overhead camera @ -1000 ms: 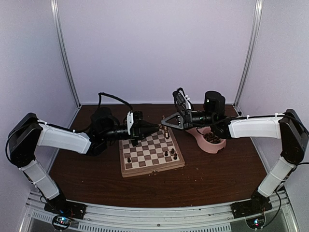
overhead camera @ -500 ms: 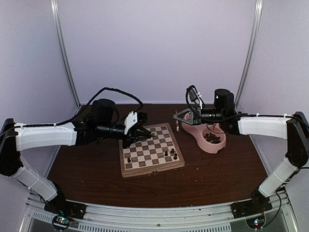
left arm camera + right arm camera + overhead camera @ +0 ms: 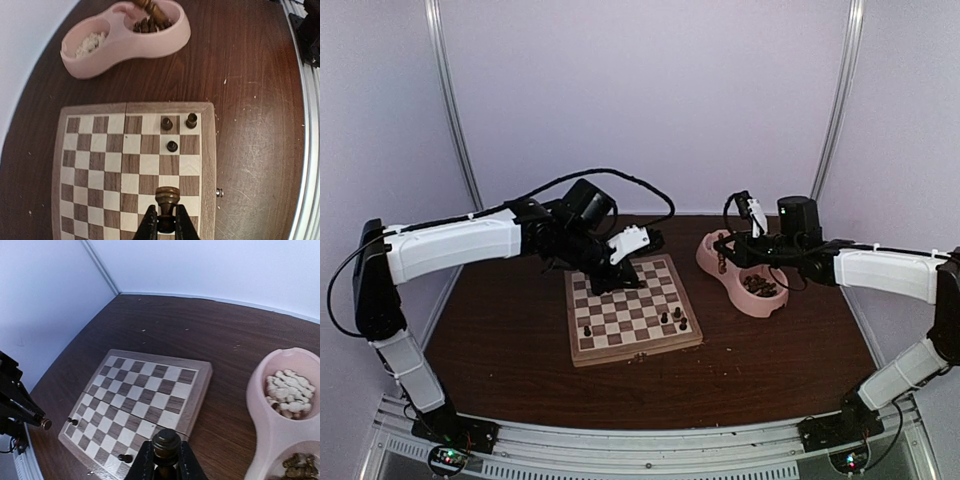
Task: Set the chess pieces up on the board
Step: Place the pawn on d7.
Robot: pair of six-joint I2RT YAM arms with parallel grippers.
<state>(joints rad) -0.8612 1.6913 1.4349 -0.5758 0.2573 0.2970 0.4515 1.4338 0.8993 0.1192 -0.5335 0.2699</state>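
Got the left claw (image 3: 165, 222) pinched shut on a dark chess piece (image 3: 167, 196), hanging over the edge squares of the board (image 3: 210, 165). Same deal with the right claw (image 3: 166, 465), squeezing a second dark piece (image 3: 166, 441) up near the pink bowl (image 3: 260, 405). Spotting a few more dark pieces (image 3: 172, 146) standing on the board.

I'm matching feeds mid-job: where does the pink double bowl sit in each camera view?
Top external: the pink double bowl lies right of the chessboard, toward the table's far side.
Left wrist: the bowl runs along the top edge, left of centre, beyond the chessboard.
Right wrist: the bowl is cut off by the right edge, just right of the chessboard.
Shared landmark: the chessboard, next to the bowl in all three views.
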